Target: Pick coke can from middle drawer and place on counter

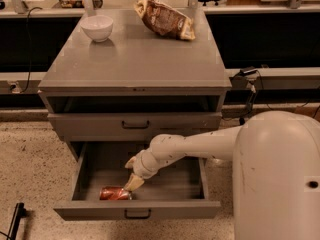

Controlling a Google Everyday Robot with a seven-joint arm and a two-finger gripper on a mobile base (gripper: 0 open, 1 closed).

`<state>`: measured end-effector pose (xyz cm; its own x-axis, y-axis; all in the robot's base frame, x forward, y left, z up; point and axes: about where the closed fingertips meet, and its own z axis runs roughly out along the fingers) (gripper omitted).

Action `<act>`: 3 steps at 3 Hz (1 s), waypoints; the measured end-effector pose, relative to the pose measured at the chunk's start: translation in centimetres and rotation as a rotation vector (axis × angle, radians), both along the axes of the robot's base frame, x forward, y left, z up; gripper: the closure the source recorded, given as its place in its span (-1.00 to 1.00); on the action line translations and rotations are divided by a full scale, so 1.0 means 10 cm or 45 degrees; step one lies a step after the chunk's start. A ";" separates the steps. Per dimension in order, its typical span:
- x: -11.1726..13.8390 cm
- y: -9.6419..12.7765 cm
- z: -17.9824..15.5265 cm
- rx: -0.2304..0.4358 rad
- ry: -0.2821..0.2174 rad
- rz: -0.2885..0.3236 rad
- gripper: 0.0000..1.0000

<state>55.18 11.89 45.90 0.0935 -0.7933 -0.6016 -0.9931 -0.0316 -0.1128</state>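
The coke can (114, 193) lies on its side in the front left of the open middle drawer (137, 211). My gripper (128, 176) is down inside the drawer, just right of the can, and is open. Its lower finger (134, 183) is at the can's right end; its upper finger is behind the can. The can is not held. The counter (135, 59) is the grey cabinet top above.
A white bowl (97, 27) stands at the counter's back left. A brown and yellow snack bag (165, 19) lies at the back right. A taller-fronted drawer (135, 125) above the open one is closed. My arm and white body (277, 179) fill the lower right.
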 end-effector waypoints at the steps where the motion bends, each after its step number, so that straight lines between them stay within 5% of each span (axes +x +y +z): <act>1: 0.02 0.09 -0.15 -0.001 -0.004 0.011 -0.12; 2: 0.01 0.18 -0.31 0.000 0.004 0.023 0.09; 3: -0.01 0.23 -0.43 0.021 0.021 0.043 0.10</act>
